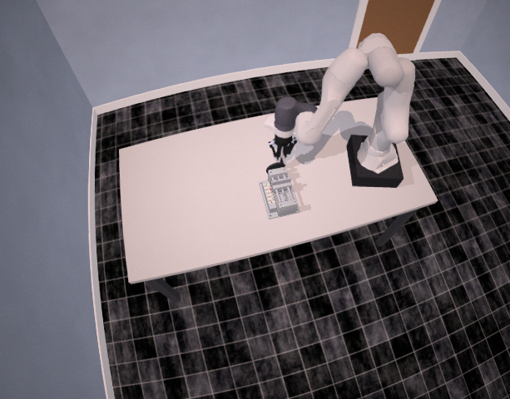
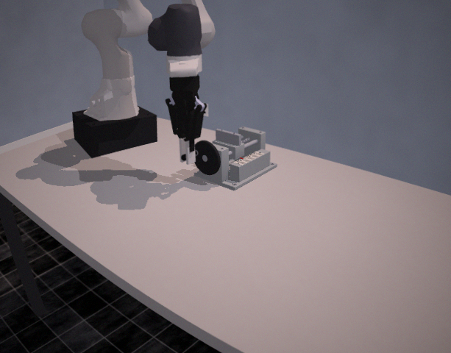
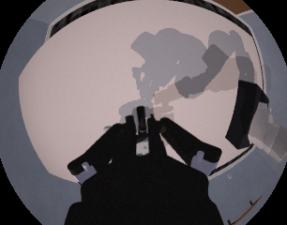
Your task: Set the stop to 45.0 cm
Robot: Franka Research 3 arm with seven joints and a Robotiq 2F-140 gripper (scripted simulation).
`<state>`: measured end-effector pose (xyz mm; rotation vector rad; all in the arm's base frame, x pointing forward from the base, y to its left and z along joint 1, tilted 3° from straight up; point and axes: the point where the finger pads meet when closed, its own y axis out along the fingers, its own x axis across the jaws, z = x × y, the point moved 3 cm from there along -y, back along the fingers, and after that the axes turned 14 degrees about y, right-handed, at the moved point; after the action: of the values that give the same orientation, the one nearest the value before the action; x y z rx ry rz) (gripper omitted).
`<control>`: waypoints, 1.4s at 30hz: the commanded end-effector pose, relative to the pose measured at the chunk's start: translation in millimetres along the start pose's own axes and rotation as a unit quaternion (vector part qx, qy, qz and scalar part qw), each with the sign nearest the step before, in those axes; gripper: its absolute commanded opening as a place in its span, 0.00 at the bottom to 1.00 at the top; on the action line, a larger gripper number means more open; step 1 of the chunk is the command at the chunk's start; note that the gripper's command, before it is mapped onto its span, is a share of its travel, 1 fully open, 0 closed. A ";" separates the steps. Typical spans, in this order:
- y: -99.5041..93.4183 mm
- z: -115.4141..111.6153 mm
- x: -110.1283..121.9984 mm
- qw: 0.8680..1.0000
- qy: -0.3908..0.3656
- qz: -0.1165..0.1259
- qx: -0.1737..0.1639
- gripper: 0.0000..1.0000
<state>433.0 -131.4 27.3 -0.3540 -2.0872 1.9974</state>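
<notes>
Tabletop (image 1: 181,206) (image 2: 313,246) (image 3: 87,94): pale, matte, arm shadows across it. Floor (image 1: 289,343) (image 2: 65,304): black marbled tile, light grout. Walls (image 1: 181,38) (image 2: 332,95) blue-grey, white baseboard (image 1: 203,85), 1 brown door (image 1: 397,26) behind the arm. Grey stop fixture (image 1: 288,210) (image 2: 251,170) sits on the tabletop, black handwheel (image 1: 272,166) (image 2: 212,164) upright at its end. Gripper (image 1: 283,160) (image 2: 187,154) (image 3: 141,113) points down, 2 fingers pinching the handwheel's dark crank handle (image 2: 183,157) (image 3: 142,117). Scale too small to read.

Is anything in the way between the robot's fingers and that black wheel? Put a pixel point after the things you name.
No, nothing visible stands between them. The fingers (image 1: 275,150) (image 2: 189,157) appear closed on the dark handle (image 2: 183,157) (image 3: 142,117) of the handwheel (image 1: 272,166) (image 2: 212,164).
</notes>
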 end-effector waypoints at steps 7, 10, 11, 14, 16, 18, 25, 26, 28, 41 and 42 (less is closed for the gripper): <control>-22.3 -4.7 -17.6 1.000 -0.002 0.000 -0.001 0.04; -23.2 -5.1 -19.4 1.000 -0.002 0.000 -0.001 0.04; -24.0 -5.6 -21.1 1.000 -0.002 0.000 -0.001 0.04; -25.4 -6.9 -26.3 1.000 -0.002 0.000 -0.001 0.04; -25.9 -7.7 -29.6 1.000 -0.002 0.000 -0.001 0.04; -26.1 -8.5 -32.8 1.000 -0.002 0.000 -0.001 0.04; -24.7 -10.9 -41.9 1.000 -0.002 0.000 -0.001 0.04; -24.7 -10.9 -41.9 1.000 -0.002 0.000 -0.001 0.04; -23.8 -11.6 -44.8 1.000 -0.002 0.000 -0.001 0.04; -12.7 -15.3 -59.2 1.000 -0.002 0.000 -0.001 0.04; -12.7 -15.3 -59.2 1.000 -0.002 0.000 -0.001 0.04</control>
<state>492.2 -137.4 43.5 -0.3484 -2.0950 1.9989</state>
